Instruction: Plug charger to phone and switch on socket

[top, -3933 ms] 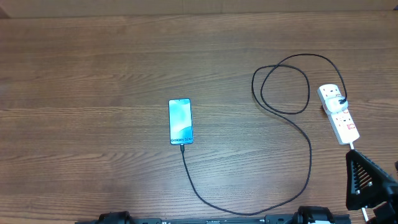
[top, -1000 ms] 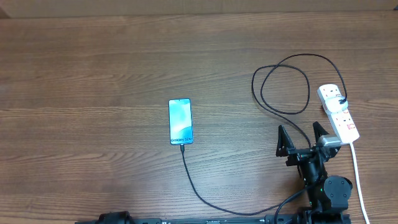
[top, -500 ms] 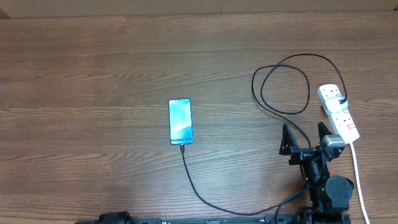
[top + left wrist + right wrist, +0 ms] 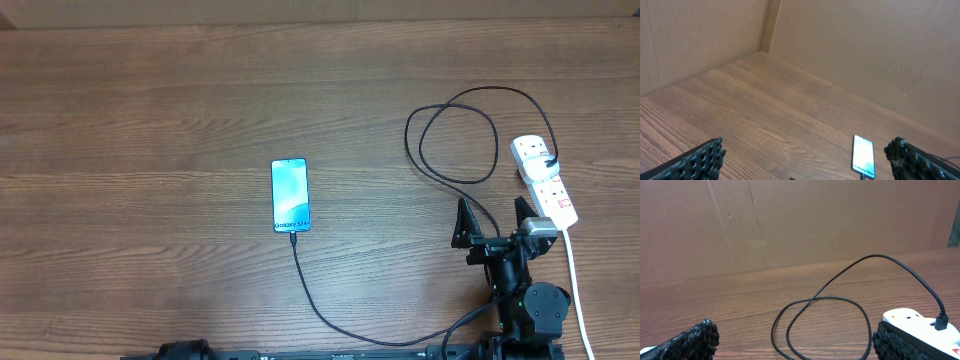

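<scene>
Phone point(image 4: 290, 195) is lying well left of the socket point(image 4: 545, 185), its long axis pointing away from the robot. Its charger point(image 4: 311, 290) is meeting its near end, showing whole only overhead. Left gripper point(image 4: 805, 150) and right gripper point(image 4: 490, 222) are gaping empty.

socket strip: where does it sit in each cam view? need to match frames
Overhead: the socket lies at the right edge, about mid-height.
Left wrist: not in it.
Right wrist: lower right corner, only one end showing.
Shared landmark: the charger loop, just left of the socket in the overhead and right wrist views.
</scene>
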`<move>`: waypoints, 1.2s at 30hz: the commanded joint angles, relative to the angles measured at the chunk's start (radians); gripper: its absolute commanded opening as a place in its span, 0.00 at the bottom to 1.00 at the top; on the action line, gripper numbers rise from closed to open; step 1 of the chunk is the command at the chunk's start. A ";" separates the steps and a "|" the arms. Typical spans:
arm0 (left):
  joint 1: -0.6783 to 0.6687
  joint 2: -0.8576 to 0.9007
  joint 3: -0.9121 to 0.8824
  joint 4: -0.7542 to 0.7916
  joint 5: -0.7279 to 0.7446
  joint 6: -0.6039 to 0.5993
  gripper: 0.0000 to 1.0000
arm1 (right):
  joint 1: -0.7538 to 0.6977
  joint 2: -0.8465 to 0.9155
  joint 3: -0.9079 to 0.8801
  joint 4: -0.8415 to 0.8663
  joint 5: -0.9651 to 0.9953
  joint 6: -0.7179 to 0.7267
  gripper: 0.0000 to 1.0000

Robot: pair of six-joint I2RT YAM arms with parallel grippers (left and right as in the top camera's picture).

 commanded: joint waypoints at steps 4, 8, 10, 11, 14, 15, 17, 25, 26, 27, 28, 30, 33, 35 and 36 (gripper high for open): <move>0.006 -0.010 0.000 0.002 -0.010 -0.020 1.00 | -0.002 -0.010 -0.011 0.005 0.007 -0.005 1.00; 0.006 -0.010 0.000 0.002 -0.010 -0.020 0.99 | -0.002 -0.010 -0.011 0.005 0.007 -0.005 1.00; 0.006 -0.010 0.000 0.002 -0.010 -0.020 1.00 | -0.002 -0.010 -0.011 0.005 0.007 -0.005 1.00; 0.006 -0.010 0.000 0.002 -0.010 -0.020 0.99 | -0.002 -0.010 -0.011 0.005 0.007 -0.005 1.00; 0.006 -0.010 0.000 0.002 -0.020 -0.014 0.99 | -0.002 -0.010 -0.011 0.005 0.007 -0.005 1.00; 0.006 -0.010 0.000 0.004 -0.033 -0.013 1.00 | -0.002 -0.010 -0.011 0.005 0.006 -0.005 1.00; 0.006 -0.010 -0.010 0.005 -0.018 -0.039 1.00 | -0.002 -0.010 -0.011 0.005 0.007 -0.005 1.00; 0.006 -0.010 -0.264 0.174 -0.002 -0.080 1.00 | -0.002 -0.010 -0.011 0.005 0.007 -0.005 1.00; 0.006 -0.010 -0.314 0.218 0.011 -0.079 1.00 | -0.002 -0.010 -0.011 0.005 0.007 -0.005 1.00; 0.006 -0.010 -0.366 0.267 0.032 -0.068 0.99 | -0.002 -0.010 -0.011 0.005 0.007 -0.005 1.00; 0.006 -0.010 -0.432 0.332 0.066 -0.040 1.00 | -0.002 -0.010 -0.011 0.005 0.007 -0.005 1.00; 0.006 -0.010 -0.551 0.450 0.127 0.016 0.99 | -0.002 -0.010 -0.011 0.005 0.007 -0.005 1.00; 0.006 -0.010 -0.742 0.631 0.203 0.072 1.00 | -0.002 -0.010 -0.011 0.005 0.007 -0.005 1.00; 0.006 -0.010 -0.871 0.750 0.251 0.078 1.00 | -0.002 -0.010 -0.011 0.005 0.007 -0.005 1.00; 0.006 -0.010 -0.972 0.843 0.289 0.077 0.99 | -0.002 -0.010 -0.011 0.005 0.007 -0.005 1.00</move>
